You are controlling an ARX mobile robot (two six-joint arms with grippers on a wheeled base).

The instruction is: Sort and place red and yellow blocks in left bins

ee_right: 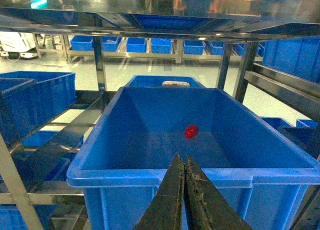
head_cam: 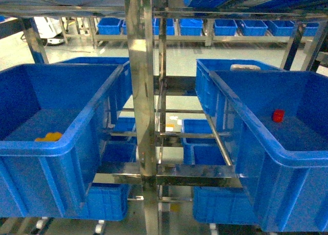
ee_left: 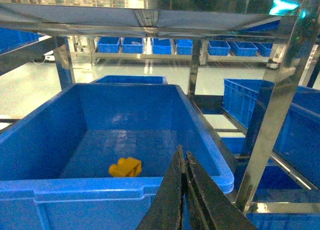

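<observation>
A yellow block (head_cam: 48, 137) lies on the floor of the big blue bin (head_cam: 61, 143) at the left; the left wrist view shows the same yellow block (ee_left: 125, 167) near that bin's front wall (ee_left: 90, 190). A small red block (head_cam: 278, 115) rests inside the blue bin (head_cam: 266, 143) at the right, and the red block (ee_right: 191, 132) sits mid-floor of that bin (ee_right: 150, 177) in the right wrist view. My left gripper (ee_left: 183, 157) is shut and empty, just before the left bin's front rim. My right gripper (ee_right: 182, 160) is shut and empty in front of the right bin's rim. Neither gripper shows in the head view.
A shiny steel rack post (head_cam: 139, 91) and shelf rails (head_cam: 195, 176) stand between the two bins. More blue crates (head_cam: 205, 148) sit behind and on a lower shelf. A steel upright (ee_left: 272, 104) rises right of the left bin. Rows of small blue bins (head_cam: 225, 26) line the far wall.
</observation>
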